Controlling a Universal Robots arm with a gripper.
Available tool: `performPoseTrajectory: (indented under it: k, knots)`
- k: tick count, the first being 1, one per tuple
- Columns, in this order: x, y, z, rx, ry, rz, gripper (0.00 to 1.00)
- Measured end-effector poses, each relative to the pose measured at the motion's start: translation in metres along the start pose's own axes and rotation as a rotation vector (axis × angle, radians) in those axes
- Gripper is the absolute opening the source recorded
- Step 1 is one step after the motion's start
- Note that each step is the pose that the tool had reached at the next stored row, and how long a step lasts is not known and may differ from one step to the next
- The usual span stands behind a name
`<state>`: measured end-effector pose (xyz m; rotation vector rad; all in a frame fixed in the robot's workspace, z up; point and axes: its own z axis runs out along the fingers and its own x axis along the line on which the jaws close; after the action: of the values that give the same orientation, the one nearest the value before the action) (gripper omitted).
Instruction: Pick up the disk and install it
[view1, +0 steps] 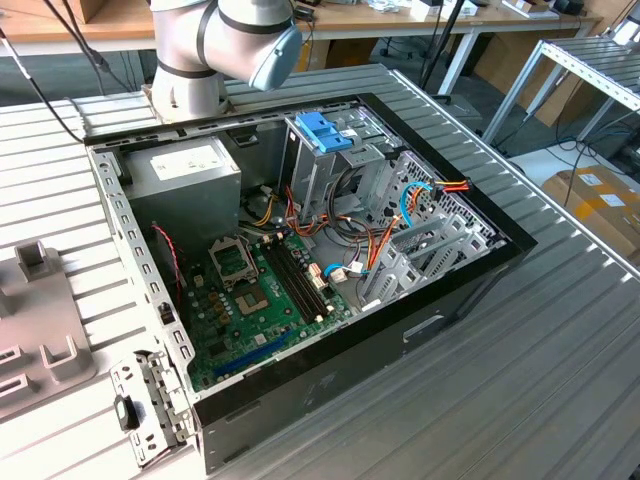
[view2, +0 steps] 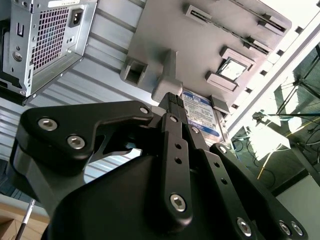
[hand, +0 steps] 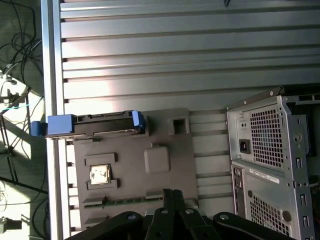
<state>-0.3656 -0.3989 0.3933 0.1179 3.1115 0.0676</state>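
While the exterior view takes in the open black metal computer case (view1: 420, 335) and its green motherboard (view1: 250, 300), the first wrist view shows the flat dark disk with blue rails (hand: 100, 125) edge-on at the rim of a grey plastic fixture plate (hand: 130, 172). The second wrist view shows the disk's labelled face. The black gripper (hand: 172, 192) hangs apart from it, fingers together and holding nothing.
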Motion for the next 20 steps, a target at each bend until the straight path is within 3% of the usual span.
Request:
performPoseTrajectory:
  k: [20]
  knots:
    - [0.0121,-0.0009,-0.0003,-0.0001,-0.0001,0.0,0.11]
